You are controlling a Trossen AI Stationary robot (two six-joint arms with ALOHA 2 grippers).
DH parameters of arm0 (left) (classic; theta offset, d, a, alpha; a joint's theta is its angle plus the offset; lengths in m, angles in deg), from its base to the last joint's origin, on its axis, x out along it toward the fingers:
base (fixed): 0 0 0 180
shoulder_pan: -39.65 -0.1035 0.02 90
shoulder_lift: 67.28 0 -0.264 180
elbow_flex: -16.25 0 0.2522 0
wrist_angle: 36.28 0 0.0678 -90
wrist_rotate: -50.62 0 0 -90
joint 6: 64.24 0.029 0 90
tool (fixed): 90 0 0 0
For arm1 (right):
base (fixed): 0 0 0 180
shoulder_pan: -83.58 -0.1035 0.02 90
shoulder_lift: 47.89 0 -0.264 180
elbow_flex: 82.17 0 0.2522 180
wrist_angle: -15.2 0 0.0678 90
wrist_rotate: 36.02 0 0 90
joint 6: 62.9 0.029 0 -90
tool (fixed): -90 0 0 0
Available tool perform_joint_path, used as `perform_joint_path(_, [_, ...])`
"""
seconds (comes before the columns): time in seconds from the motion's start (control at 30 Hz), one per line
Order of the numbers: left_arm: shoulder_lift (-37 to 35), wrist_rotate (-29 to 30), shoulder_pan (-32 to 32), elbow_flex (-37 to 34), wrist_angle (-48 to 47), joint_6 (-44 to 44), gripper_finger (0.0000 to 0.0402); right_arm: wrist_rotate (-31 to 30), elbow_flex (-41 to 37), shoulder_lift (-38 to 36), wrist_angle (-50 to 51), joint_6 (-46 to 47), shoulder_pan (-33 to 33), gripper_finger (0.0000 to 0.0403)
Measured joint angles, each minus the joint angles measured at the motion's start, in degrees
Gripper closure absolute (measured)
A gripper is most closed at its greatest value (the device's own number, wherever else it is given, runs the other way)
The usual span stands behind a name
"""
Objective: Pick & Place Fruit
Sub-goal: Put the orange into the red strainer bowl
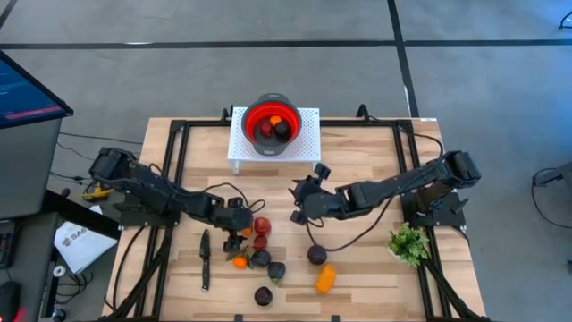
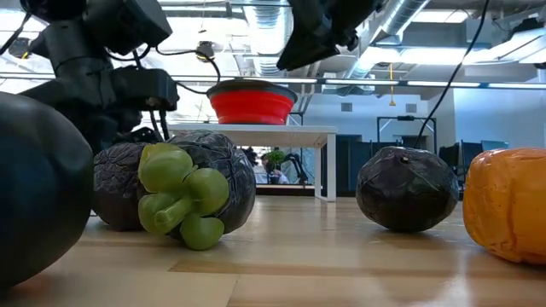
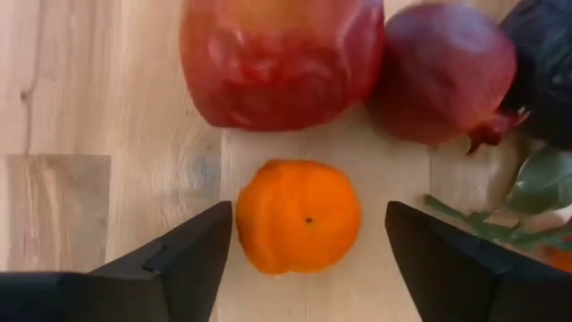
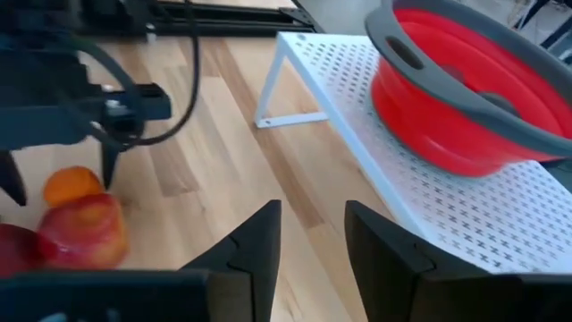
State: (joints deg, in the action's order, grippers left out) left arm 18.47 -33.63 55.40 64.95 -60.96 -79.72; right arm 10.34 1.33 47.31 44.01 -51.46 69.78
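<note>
While both arms are stretched inward over the wooden tabletop (image 1: 357, 277), the largest item on it, a white perforated stand (image 1: 308, 125) at the far edge, is seen carrying a red bowl (image 1: 271, 117) with three pieces inside. Most of the fruit (image 1: 261, 259) is gathered near the front edge, between a slim black knife (image 1: 205, 259) and a green leafy sprig (image 1: 409, 241). The right gripper (image 4: 311, 237) is held above the tabletop near the stand; its fingers are parted by a narrow gap and nothing is held. The left gripper (image 3: 308, 246) is lowered over a small orange fruit (image 3: 298, 215), whose sides are flanked by the widely parted fingers without being touched.
</note>
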Motion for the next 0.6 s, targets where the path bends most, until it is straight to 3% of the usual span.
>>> perform_joint_path(0.4, [-0.55,1.3,-0.04,0.02,0.9,-1.5,0.0239,-0.17,0.0,0.0,1.86,0.04,2.29,0.0284])
perform_joint_path(0.6, [-10.95,1.1,-0.76,0.05,-5.09,-1.53,0.0257,-0.17,-0.33,0.0,7.64,2.91,2.27,0.0284])
